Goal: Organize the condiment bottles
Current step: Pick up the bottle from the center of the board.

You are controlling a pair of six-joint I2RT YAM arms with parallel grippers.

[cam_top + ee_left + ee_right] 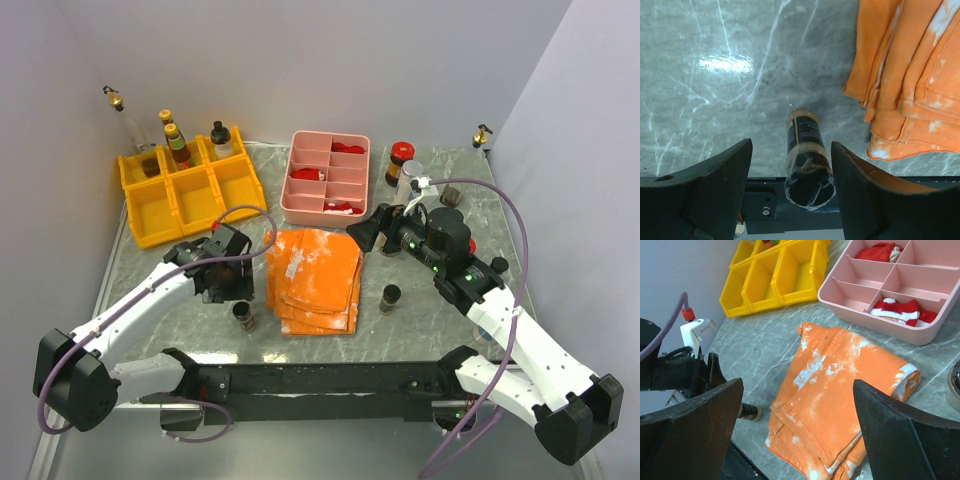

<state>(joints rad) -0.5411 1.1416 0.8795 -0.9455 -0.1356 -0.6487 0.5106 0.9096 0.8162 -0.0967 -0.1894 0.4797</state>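
Grey marbled desk [420,335]. At back left, a yellow bin rack [190,205] holds several condiment bottles [178,145]. The left tool [228,288], jaws spread wide, hovers over a small dark glass jar [807,155] standing at the near edge beside an orange cloth [315,275]. The jar is probably light, rigid, slick and breakable, so grip its straight sides. The right tool [797,390] is open and empty. The label print is unreadable.

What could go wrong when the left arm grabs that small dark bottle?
The dark bottle stands close to the near edge of the table; an off-centre close of the open left gripper could knock it off. The orange cloth lies beside it; a finger might snag a fold.
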